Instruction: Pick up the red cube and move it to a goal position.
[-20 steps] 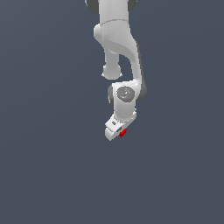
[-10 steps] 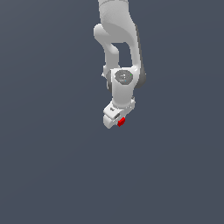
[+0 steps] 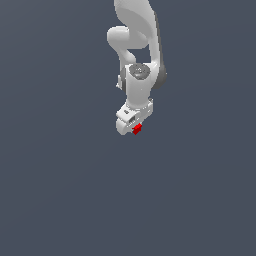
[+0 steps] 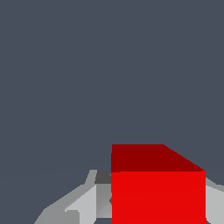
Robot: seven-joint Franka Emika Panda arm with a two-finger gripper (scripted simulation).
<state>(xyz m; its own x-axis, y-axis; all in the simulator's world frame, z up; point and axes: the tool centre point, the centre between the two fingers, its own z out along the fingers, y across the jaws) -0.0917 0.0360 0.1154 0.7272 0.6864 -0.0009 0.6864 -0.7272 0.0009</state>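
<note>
We judge red cube (image 3: 137, 129) light, rigid, smooth-faced; pincer (image 3: 134, 131) clamped on opposite flat faces; best hold there.

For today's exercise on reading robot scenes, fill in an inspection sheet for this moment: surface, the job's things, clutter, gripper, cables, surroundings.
Surface: plain dark grey-blue ground, no markings.
Job's things: red cube between the gripper's fingers, filling the lower part of the wrist view; no goal marker seen.
Clutter: nothing seen.
Gripper: gripper shut on the red cube, pale fingers flanking it.
Cables: nothing seen.
Surroundings: only the white arm; nothing else seen.
</note>
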